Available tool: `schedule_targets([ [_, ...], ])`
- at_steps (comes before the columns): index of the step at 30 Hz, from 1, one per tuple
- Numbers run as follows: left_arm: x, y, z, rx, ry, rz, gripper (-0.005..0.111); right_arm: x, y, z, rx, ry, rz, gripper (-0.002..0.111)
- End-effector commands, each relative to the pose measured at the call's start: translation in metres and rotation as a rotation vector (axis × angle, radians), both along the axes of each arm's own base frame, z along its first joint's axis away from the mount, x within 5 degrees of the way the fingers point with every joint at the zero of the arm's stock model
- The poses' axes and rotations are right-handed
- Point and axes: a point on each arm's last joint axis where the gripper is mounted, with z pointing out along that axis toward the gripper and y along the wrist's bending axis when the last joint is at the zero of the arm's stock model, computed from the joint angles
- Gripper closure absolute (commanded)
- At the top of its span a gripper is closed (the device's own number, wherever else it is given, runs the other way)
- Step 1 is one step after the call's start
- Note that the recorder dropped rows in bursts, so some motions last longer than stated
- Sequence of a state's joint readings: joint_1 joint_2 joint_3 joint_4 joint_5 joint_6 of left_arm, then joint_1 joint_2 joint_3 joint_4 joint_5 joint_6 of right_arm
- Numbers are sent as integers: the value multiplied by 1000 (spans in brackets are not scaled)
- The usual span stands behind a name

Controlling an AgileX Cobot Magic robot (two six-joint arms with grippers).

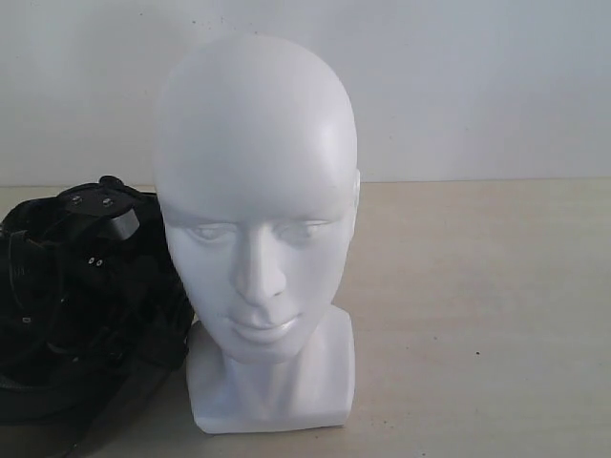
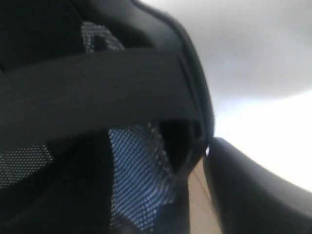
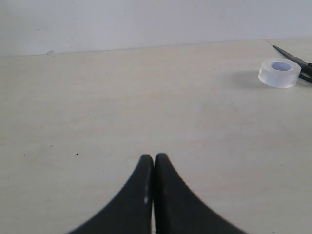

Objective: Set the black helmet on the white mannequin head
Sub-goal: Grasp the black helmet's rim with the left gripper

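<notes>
Item: black helmet [image 1: 67, 315] beside white mannequin head [image 1: 253, 219]; left gripper [image 2: 156, 209], wide at its rim, should clamp squarely before lifting; right gripper [image 3: 154, 163] closed.

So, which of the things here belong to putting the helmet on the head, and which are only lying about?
For the job:
- black helmet
- white mannequin head

Only lying about:
- roll of clear tape
- black pointed tool beside the tape, perhaps scissors
</notes>
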State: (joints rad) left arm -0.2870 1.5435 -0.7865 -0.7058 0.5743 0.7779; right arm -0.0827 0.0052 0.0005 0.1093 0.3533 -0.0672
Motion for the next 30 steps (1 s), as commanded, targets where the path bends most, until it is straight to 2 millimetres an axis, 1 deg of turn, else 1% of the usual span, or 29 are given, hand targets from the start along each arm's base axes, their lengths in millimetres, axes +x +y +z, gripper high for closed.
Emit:
schedule_targets([
  [1, 5, -1, 2, 7, -47, 15, 44, 0, 0, 1, -7, -10, -2, 108],
  [17, 5, 3, 0, 63, -71, -27, 46, 0, 0, 1, -7, -10, -2, 108],
  [19, 6, 4, 0, 78, -81, -24, 51, 0, 0, 1, -7, -10, -2, 108],
  [20, 7, 4, 0, 76, -85, -2, 56, 0, 0, 2, -8, -18, -3, 108],
  [25, 11, 5, 1, 88, -125, 4, 58, 0, 0, 1, -7, -16, -2, 108],
  [26, 11, 6, 1, 89, -132, 8, 60, 0, 0, 1, -7, -16, -2, 108],
  [27, 12, 6, 1, 90, -139, 12, 65, 0, 0, 1, -7, -16, -2, 108],
  [28, 12, 6, 1, 91, -142, 10, 76, 0, 0, 1, -7, -16, -2, 108],
  [29, 12, 6, 1, 96, -148, -2, 83, 0, 0, 1, -7, -16, -2, 108],
  [30, 12, 6, 1, 114, -160, -37, 94, 0, 0, 1, -7, -16, -2, 108],
])
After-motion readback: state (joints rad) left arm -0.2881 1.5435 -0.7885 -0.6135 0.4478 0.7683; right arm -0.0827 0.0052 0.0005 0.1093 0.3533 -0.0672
